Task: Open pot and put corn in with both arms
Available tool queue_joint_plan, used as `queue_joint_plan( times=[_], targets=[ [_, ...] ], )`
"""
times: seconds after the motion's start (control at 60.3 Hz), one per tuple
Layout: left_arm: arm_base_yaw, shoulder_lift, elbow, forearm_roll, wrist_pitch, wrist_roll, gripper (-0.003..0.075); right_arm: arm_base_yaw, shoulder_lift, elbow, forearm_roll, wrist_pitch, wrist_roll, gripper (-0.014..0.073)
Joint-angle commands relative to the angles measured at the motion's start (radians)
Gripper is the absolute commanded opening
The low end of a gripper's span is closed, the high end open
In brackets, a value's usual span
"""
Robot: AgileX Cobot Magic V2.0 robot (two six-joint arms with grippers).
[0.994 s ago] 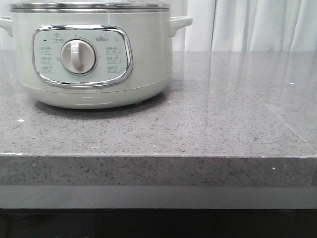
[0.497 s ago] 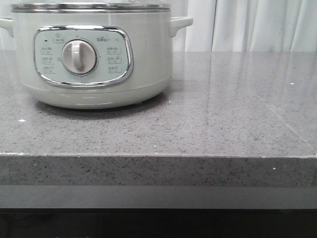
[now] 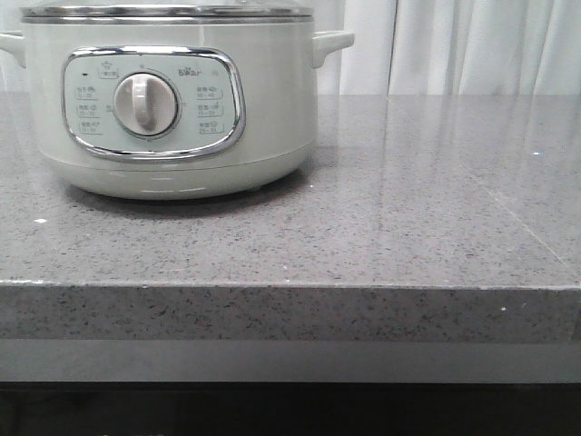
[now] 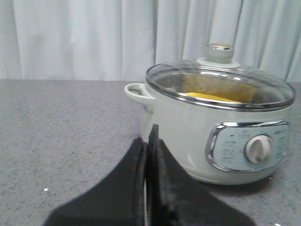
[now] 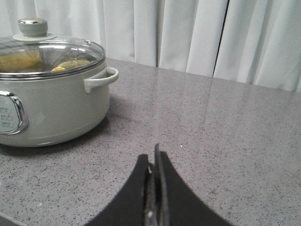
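On the tabletop (image 3: 381, 227) at ten o'clock sits the pot (image 3: 168, 100), lid (image 4: 218, 82) on, corn (image 4: 209, 97) visible inside through the glass. Both end effectors, left (image 4: 146, 146) and right (image 5: 154, 162), rest pressed together, empty, likely because the work looks finished.

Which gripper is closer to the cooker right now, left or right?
Left, I'd judge. The left gripper, fingers shut, sits just in front of the cooker, off its handle side. The right gripper, also shut, sits farther off over bare countertop.
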Motion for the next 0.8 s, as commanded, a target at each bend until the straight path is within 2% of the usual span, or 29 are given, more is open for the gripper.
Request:
queue_joint_plan(
  times=[0.0,0.149,0.331,0.779],
  targets=[
    [0.04,-0.037,0.028,0.001,-0.105,-0.012,-0.0018,-0.005,0.008,-0.024,-0.005,-0.085,-0.011,-0.0068],
    [0.072,-0.073,0.151,0.032,-0.178,-0.012,-0.0018,-0.005,0.008,-0.024,-0.005,-0.084,-0.011,-0.0068],
    [0.074,-0.076,0.244,0.05,-0.189,-0.012,-0.0018,-0.005,0.008,-0.024,-0.005,-0.083,-0.011,-0.0068],
    [0.074,-0.076,0.288,0.04,-0.218,-0.012,-0.0018,-0.005,0.008,-0.024,-0.005,-0.084,-0.011,-0.0068]
  ],
)
